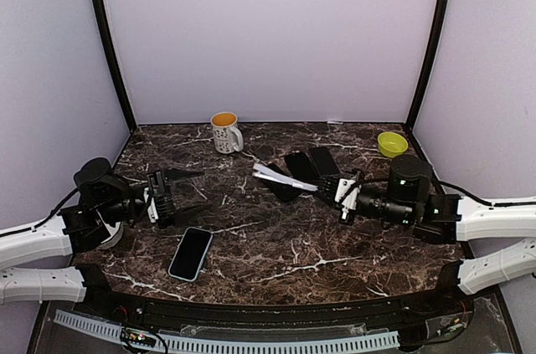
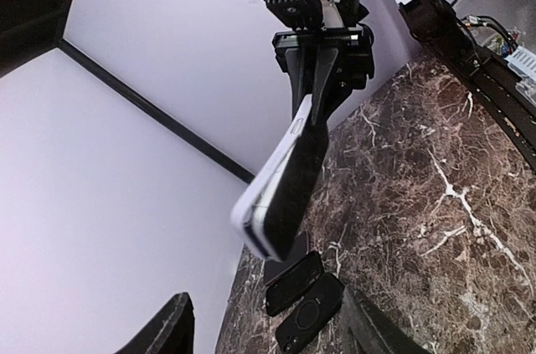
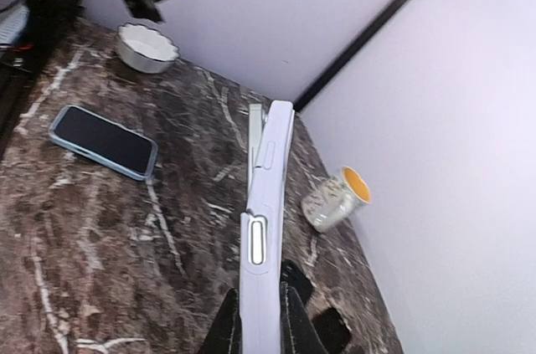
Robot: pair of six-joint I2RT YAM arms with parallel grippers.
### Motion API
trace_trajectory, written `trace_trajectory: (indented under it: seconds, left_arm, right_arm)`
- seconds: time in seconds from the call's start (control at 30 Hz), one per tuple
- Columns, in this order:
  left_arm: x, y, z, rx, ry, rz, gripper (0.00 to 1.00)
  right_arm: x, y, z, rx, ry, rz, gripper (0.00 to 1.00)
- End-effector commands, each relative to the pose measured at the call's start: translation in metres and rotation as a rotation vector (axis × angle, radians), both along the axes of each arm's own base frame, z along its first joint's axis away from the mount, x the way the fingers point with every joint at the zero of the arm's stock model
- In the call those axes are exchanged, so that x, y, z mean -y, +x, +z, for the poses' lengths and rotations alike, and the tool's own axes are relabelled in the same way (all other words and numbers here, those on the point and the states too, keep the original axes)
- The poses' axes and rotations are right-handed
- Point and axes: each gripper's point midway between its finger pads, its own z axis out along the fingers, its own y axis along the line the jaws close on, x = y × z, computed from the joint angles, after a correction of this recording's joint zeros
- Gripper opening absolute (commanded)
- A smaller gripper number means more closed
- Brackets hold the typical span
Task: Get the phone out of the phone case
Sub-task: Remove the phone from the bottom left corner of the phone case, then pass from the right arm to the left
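The phone case (image 1: 279, 176) is white and hangs in the air over the middle of the table. My right gripper (image 1: 339, 189) is shut on its near end. In the right wrist view the case (image 3: 268, 195) shows edge-on between the fingers (image 3: 226, 330). The left wrist view shows the phone's (image 2: 295, 182) black screen sitting in the case, and its lower corner looks slightly parted from the case. My left gripper (image 1: 186, 193) is open and holds nothing. It hovers to the left of the case, well apart from it, with a finger (image 2: 167, 329) at each side of the view's bottom.
A phone in a light blue case (image 1: 191, 253) lies flat near the front left. Three black cases (image 1: 311, 163) lie on the table behind the held one. A mug (image 1: 224, 131) stands at the back and a green bowl (image 1: 391, 144) at the back right. A white bowl (image 3: 146, 46) sits under the left arm.
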Motion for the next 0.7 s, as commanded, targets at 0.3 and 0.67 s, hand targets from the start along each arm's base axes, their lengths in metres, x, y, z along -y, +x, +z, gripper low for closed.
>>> trace_trajectory:
  seconds: [0.3, 0.67]
  left_arm:
    - [0.001, -0.006, 0.019, -0.039, -0.111, -0.044, 0.59]
    - [0.014, -0.024, 0.005, -0.14, -0.066, -0.202, 0.54]
  right_arm:
    - [0.018, 0.037, 0.1, 0.16, 0.388, -0.244, 0.0]
    - [-0.018, -0.035, 0.072, 0.195, 0.267, 0.15, 0.0]
